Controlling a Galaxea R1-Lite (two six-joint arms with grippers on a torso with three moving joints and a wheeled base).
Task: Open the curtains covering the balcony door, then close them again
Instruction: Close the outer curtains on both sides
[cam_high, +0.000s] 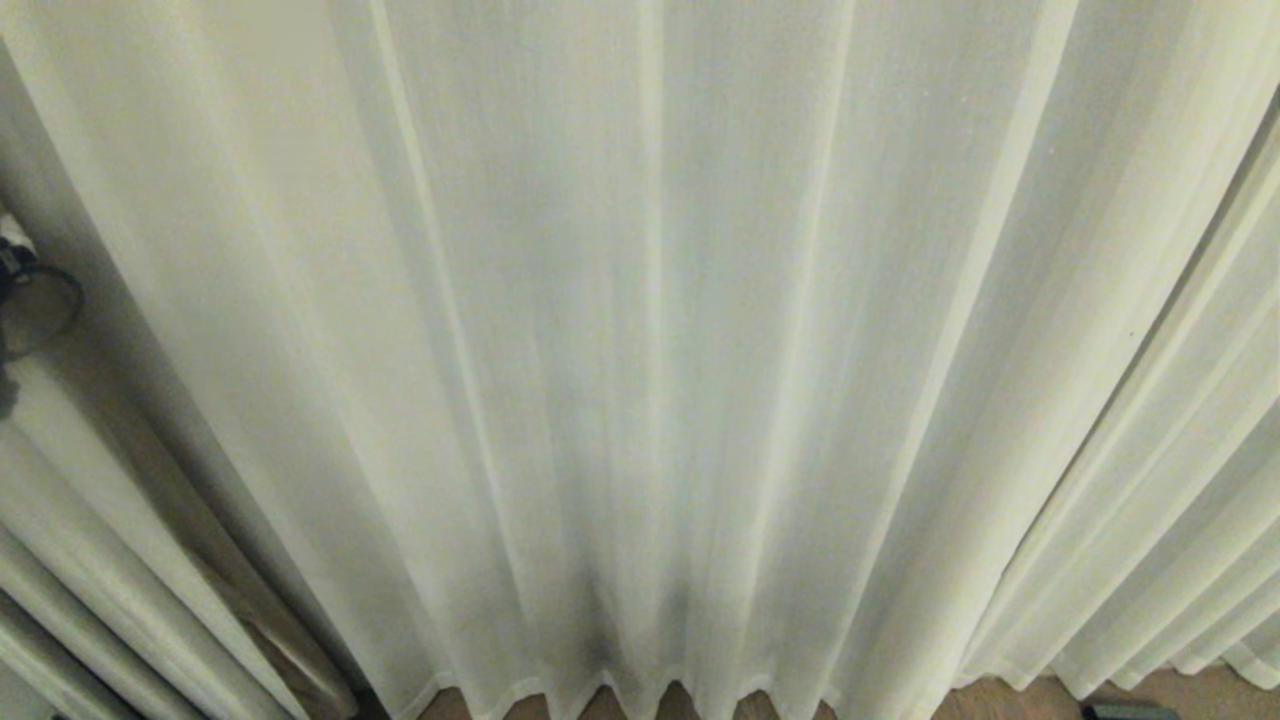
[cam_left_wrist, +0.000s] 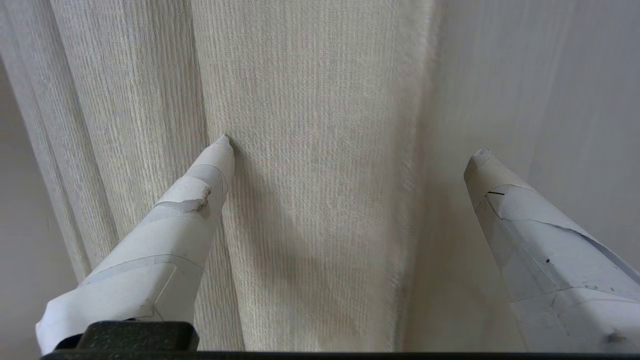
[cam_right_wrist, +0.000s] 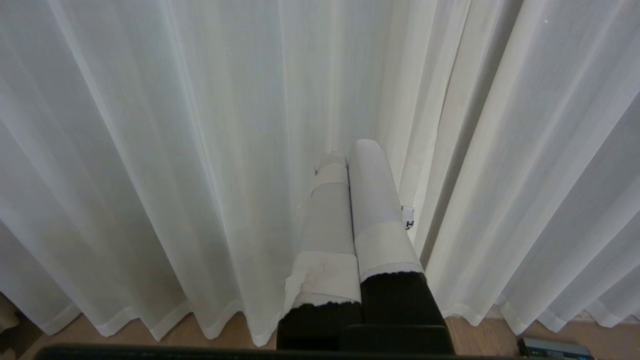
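Left jaws (cam_left_wrist: 350, 145) spread at curtains (cam_left_wrist: 310, 150), right jaws (cam_right_wrist: 350, 155) closed

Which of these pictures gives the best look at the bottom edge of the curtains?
The right wrist view: the curtains' wavy hem runs across the floor. The head view shows only a short strip of hem. The left wrist view shows just fabric close up, no hem.
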